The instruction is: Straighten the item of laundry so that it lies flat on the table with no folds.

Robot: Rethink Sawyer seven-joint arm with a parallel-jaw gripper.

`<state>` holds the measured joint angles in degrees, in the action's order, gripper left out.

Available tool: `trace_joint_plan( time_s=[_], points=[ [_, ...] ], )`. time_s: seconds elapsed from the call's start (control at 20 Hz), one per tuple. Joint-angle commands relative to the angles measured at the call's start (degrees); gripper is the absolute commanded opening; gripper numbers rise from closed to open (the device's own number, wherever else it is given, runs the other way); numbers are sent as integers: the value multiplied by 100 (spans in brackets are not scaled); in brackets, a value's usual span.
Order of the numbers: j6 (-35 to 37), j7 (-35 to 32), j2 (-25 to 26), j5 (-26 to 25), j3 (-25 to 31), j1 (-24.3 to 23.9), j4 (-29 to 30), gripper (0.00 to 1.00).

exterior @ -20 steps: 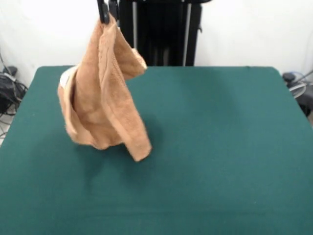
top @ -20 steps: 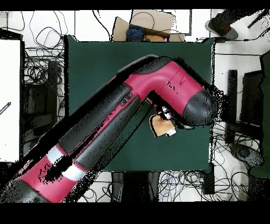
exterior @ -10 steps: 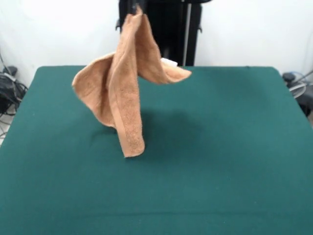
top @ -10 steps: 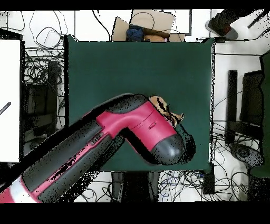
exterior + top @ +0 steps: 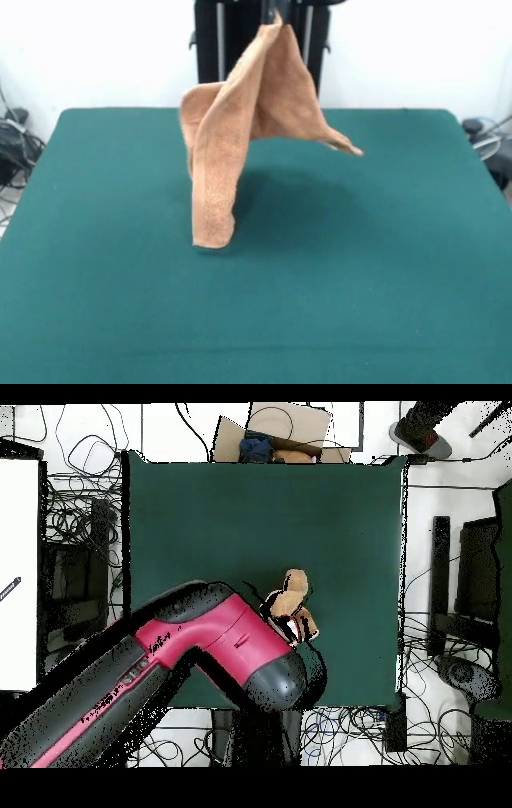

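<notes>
The orange-tan towel (image 5: pixel 240 136) hangs bunched from its top corner, which reaches the top edge of the front view. My gripper (image 5: pixel 276 13) is shut on that corner and is almost wholly out of the picture. The towel's lower end touches the green table (image 5: pixel 400 240) near the middle, and one corner flares out to the right. In the overhead view the red and black arm (image 5: pixel 200 654) covers the gripper, and only a small part of the towel (image 5: pixel 293 592) shows beside it on the table (image 5: pixel 200 514).
The black pedestal (image 5: pixel 260 56) stands behind the table. In the overhead view, cables lie all round the table, a cardboard box (image 5: pixel 275 434) sits at the top edge, a shoe (image 5: pixel 420 432) at the top right, and a white panel (image 5: pixel 20 574) at the left.
In the front view the gripper has carried the towel from the left towards the middle. The hanging end has trailed along and now rests on the table. The arm has swung in the overhead view.
</notes>
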<state>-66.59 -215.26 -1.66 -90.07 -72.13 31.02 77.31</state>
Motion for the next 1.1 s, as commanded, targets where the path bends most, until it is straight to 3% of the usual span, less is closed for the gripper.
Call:
trace_joint_plan(
  time_s=[0.05, 0.6, 0.9, 1.1],
  points=[
    [584, -2452, 430, 412, 388, 406, 385, 0],
    [1218, -3580, 805, 671, 427, 1503, 844, 0],
    [2041, -4186, 1291, 1027, 777, 2039, 721, 0],
    [2284, -4658, 1562, 998, 761, 2301, 653, 0]
  ],
)
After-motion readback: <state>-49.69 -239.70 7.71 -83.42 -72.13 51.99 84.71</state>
